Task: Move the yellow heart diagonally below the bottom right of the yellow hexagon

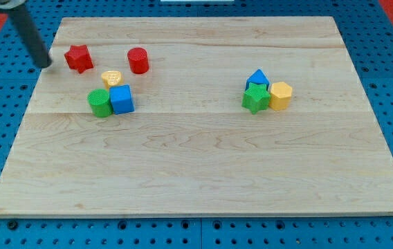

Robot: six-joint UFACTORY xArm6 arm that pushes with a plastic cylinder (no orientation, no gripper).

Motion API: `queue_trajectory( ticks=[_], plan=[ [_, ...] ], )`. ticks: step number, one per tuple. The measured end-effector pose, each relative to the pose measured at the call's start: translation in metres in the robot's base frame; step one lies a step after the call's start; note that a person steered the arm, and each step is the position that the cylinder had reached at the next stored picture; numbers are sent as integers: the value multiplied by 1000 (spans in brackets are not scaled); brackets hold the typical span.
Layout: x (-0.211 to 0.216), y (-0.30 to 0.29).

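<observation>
Hovering at the view's upper left edge of the wooden board (196, 173), my tip (46, 65) sits just left of the red star block (79, 58), touching nothing and holding nothing, being a bare rod with no jaws to open. Down and to the right of the tip, past the star, lies the yellow heart (111, 77), pressed against the top of the blue cube (122, 99) and the green cylinder (99, 103), with the red cylinder (138, 60) just above-right. Far across the board to the view's right stands the yellow hexagon (281, 95), beside a green star (255, 98) and a blue triangular block (257, 79). By this onlooker's reckoning, the heart needs a long push rightward, so the tip must first reach its left side
</observation>
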State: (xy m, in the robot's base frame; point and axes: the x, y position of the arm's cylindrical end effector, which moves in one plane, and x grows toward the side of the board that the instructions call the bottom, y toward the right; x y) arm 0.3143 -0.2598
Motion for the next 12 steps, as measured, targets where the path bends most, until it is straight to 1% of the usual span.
queue_trajectory(
  ticks=[1, 2, 3, 4, 5, 7, 9, 10, 12],
  plan=[
    [-10, 93],
    [20, 85],
    [46, 23],
    [55, 48],
    [64, 93],
    [68, 193],
    [21, 270],
    [24, 327],
    [24, 392]
  ],
)
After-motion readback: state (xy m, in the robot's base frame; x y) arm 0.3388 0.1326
